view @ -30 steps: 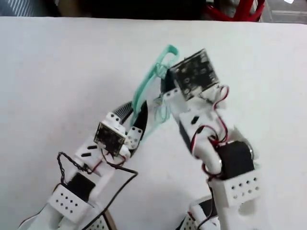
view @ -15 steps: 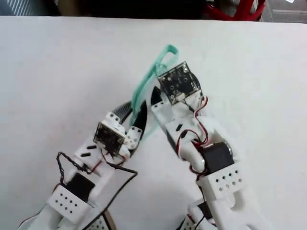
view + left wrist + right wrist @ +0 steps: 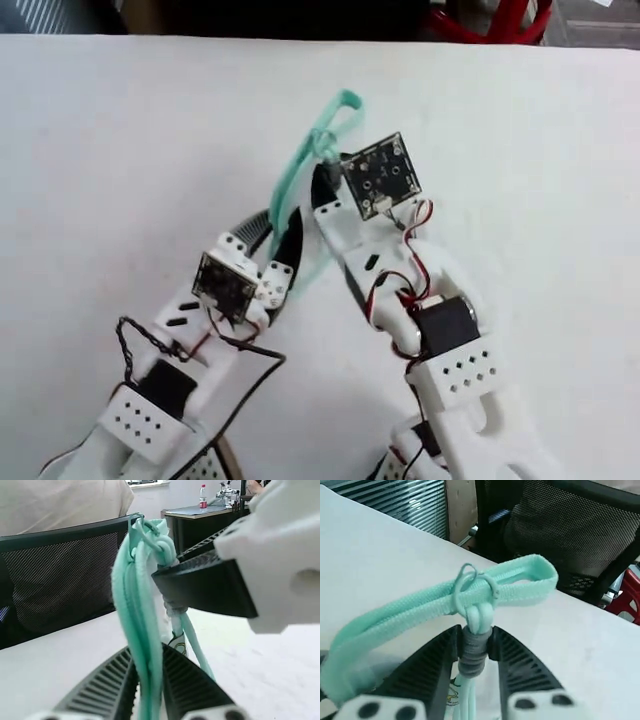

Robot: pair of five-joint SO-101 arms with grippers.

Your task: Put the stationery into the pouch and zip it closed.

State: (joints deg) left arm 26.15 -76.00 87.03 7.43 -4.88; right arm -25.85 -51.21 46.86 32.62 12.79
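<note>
Table (image 3: 120,150): one. Arms: two, entering from the lower edge of the high view. Pouch (image 3: 293,172): one, mint, on edge at centre frame, slanting toward upper centre. Left hand (image 3: 287,245) was clamped narrow on the pouch's lower end. Right hand (image 3: 322,185) was pinched on the zip pull (image 3: 478,614), one, higher up the pouch. Step judged: zipping closed. Next move calls for the right hand to draw the pull along the zip while the left braces the pouch.

The mint-green pouch (image 3: 295,172) stands on edge, zip uppermost, its corded pull (image 3: 476,612) partway along.
</note>
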